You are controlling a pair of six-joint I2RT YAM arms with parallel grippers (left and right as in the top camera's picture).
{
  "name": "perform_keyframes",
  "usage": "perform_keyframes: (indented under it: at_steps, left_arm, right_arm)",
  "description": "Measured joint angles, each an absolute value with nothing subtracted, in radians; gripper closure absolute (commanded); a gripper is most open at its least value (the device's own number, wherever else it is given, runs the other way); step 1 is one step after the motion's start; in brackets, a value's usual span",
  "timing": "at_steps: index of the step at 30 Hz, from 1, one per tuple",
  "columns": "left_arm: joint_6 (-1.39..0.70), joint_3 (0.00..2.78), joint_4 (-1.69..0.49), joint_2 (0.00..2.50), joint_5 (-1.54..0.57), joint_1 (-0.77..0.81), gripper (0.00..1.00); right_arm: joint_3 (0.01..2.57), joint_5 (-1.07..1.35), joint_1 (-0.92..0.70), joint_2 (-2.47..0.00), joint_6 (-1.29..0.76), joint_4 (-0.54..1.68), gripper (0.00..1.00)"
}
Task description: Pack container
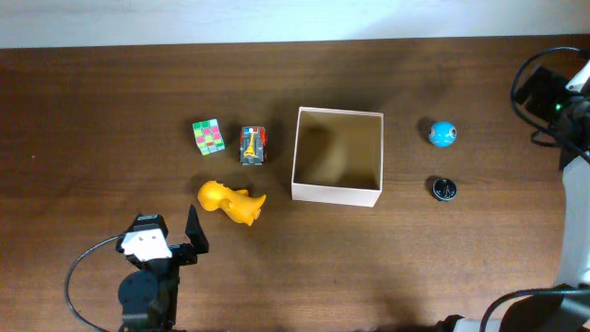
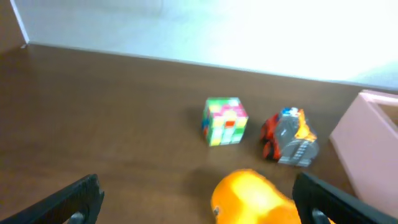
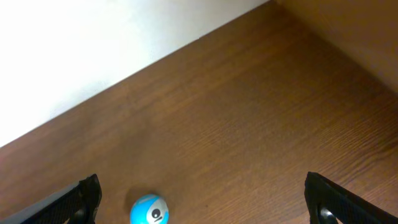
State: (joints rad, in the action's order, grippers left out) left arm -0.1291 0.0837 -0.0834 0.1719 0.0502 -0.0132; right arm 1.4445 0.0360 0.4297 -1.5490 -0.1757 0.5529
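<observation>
So, container (image 1: 335,195): a square white box with no lid and a tan inside, upright near the middle of the desk (image 1: 92,111); its tan floor shows in full from overhead.
Left of container: a grey-and-orange toy vehicle (image 1: 253,145) sits near the left wall but apart from it. Just beyond it is a many-coloured puzzle cube (image 1: 209,136).
Front-left of container: a yellow toy (image 1: 230,201) lies on its side below the vehicle and cube, clear of the box.
Right of container: a blue ball (image 1: 442,134) is on the desk, with a small black disc (image 1: 444,188) closer to the front edge. The two are apart from each other and from the box.
Left pincer (image 2: 200,202): released and holding nothing. It is well above the desk at the front-left, its fingers spread wide. In its wrist view the yellow toy (image 2: 252,199) is blurred and sits close, toward the right finger, with the cube (image 2: 224,121), vehicle (image 2: 290,137) and a corner of the container (image 2: 367,146) farther off.
Right pincer (image 3: 208,202): released and empty, far out at the right side. Its wrist view shows bare wood, with the blue ball (image 3: 149,210) at the bottom edge between its fingers, nearer the left one.
</observation>
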Motion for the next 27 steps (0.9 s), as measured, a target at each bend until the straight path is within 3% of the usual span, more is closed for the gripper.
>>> perform_keyframes:
  at_steps: [8,13,20,27]
  left_arm:
    - [-0.157,0.102,0.017,0.193,0.018,-0.013,0.01]
    - [-0.161,0.213,0.080,0.340,0.002,-0.013,0.01]
    - [-0.147,0.582,-0.008,0.758,-0.056,-0.013,0.01]
    - [-0.101,1.090,-0.254,1.278,-0.213,-0.013,0.01]
  right_arm:
    - [1.444,0.047,0.430,-1.568,-0.175,0.571,0.01]
    - [1.444,0.047,0.430,-1.568,-0.175,0.572,0.01]
    - [1.445,0.051,0.430,-1.568,-0.176,0.561,0.01]
    - [1.446,0.054,0.430,-1.571,-0.175,0.560,0.01]
